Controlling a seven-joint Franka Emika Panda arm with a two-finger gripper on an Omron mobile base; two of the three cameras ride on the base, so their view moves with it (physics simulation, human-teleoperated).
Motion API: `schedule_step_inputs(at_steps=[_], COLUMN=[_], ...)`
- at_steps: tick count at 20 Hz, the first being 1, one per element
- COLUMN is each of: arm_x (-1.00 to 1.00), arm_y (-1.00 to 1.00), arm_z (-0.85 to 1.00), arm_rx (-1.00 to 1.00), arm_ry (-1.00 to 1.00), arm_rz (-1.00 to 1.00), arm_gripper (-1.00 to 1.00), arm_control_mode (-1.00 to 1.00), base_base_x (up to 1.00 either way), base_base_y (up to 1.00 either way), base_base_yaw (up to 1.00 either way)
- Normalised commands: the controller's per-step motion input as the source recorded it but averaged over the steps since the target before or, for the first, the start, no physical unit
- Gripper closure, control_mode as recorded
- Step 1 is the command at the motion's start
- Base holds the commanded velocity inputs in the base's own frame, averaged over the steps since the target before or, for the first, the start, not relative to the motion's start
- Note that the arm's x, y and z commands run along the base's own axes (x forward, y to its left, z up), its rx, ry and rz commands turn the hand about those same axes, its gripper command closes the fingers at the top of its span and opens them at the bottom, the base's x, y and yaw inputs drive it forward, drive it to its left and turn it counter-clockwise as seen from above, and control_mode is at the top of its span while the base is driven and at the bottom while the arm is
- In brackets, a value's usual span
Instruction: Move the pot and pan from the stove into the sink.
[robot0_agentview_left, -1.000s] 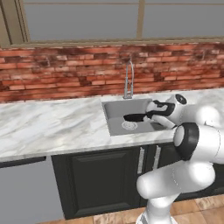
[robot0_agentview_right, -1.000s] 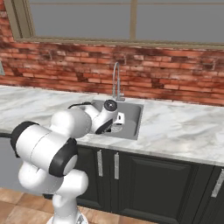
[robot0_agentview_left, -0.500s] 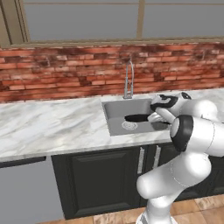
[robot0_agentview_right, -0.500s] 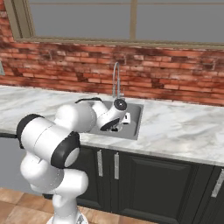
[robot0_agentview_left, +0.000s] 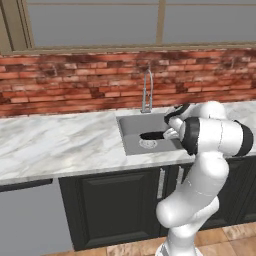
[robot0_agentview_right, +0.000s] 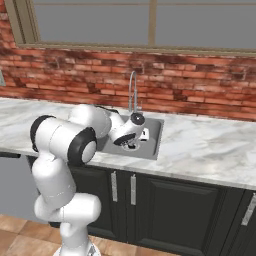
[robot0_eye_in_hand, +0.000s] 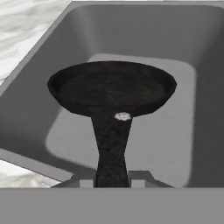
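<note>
While the pan hangs over the basin, the scene reads as follows.

Pan: a small black frying pan (robot0_eye_in_hand: 112, 87), level, held out by its thin handle above the floor of the sink; whether it touches the bottom cannot be told.

Gripper: the gripper (robot0_eye_in_hand: 112, 177) has its two fingers pressed together on the near end of the pan's handle, clamped on it.

Sink: a rectangular grey steel basin (robot0_agentview_left: 131, 125) set in the counter, with a round drain visible beside the pan and a tall arched chrome faucet (robot0_agentview_left: 147, 90) behind it.

Progress: judged from these views, the pan is over the sink but not yet let go. The pot and the stove are not in these pictures, so the pot's half of the job appears to be left.

Surface: a white marble counter (robot0_agentview_left: 55, 142) with grey veining, running to both sides of the basin.

Room: a red brick wall (robot0_agentview_right: 200, 75) behind the counter, a wide window above it, dark cabinet doors (robot0_agentview_right: 180, 210) below, a warm tiled floor.
</note>
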Motion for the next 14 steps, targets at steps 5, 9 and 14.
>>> schedule_step_inputs(at_steps=[5, 9, 14], arm_x=[0.46, 0.16, 0.03], arm_y=[-0.01, -0.07, -0.01], arm_z=[-0.61, -0.7, -0.22], arm_rx=[-0.03, -0.04, 0.0], arm_ry=[0.0, -0.01, -0.02], arm_rz=[0.02, 0.06, 0.02], arm_gripper=[1.0, 1.0, 1.0], arm_control_mode=[-1.0, -1.0, -1.0], base_base_x=[0.0, 0.0, 0.0], base_base_y=[0.0, 0.0, 0.0], base_base_yaw=[0.0, 0.0, 0.0])
